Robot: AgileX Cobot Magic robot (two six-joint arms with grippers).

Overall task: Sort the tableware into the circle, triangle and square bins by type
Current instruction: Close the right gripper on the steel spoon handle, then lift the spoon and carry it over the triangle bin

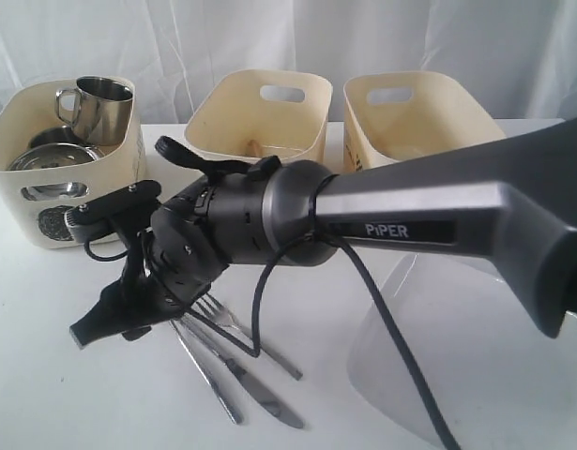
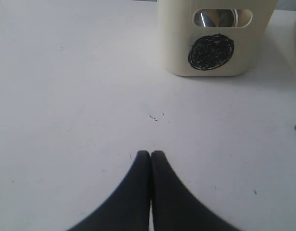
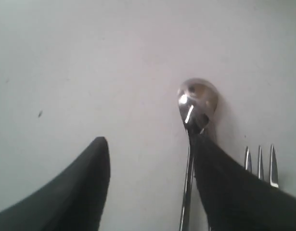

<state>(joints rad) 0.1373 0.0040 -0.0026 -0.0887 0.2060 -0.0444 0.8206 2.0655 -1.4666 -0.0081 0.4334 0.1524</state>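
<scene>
Surface: a matt white table (image 1: pixel 44 394), with a few dark specks showing in the left and right wrist views.
Room: a pleated white curtain (image 1: pixel 175 37) closes the back from 10 through 12 to 2 o'clock.
Circle bin (image 1: pixel 68 187): stands at 10 o'clock on the table. Its scribbled black disc faces forward. A shiny mug (image 1: pixel 96 103) stands upright inside it above other steel ware.
Middle bin (image 1: pixel 260 117): at 12 o'clock; its mark is hidden.
Right-hand bin (image 1: pixel 415 117): at 1 o'clock; its mark cannot be read.
Cutlery: spoon (image 3: pixel 198 98), fork (image 3: pixel 259 163) and knife (image 1: pixel 269 405) lie side by side on the table at about 6 to 7 o'clock.
Plate (image 1: pixel 476 375): lies flat at 4 to 5 o'clock, partly behind the arm (image 1: pixel 438 211) and its cable (image 1: pixel 401 347).
Right gripper (image 3: pixel 148 144): fingers are spread wide and low over the cutlery. The spoon's handle runs just inside one finger, and the fork lies outside that finger. Nothing is held.
Left gripper (image 2: pixel 150 155): fingers are pressed together with nothing between them, above bare table, with the circle bin beyond the tips.
</scene>
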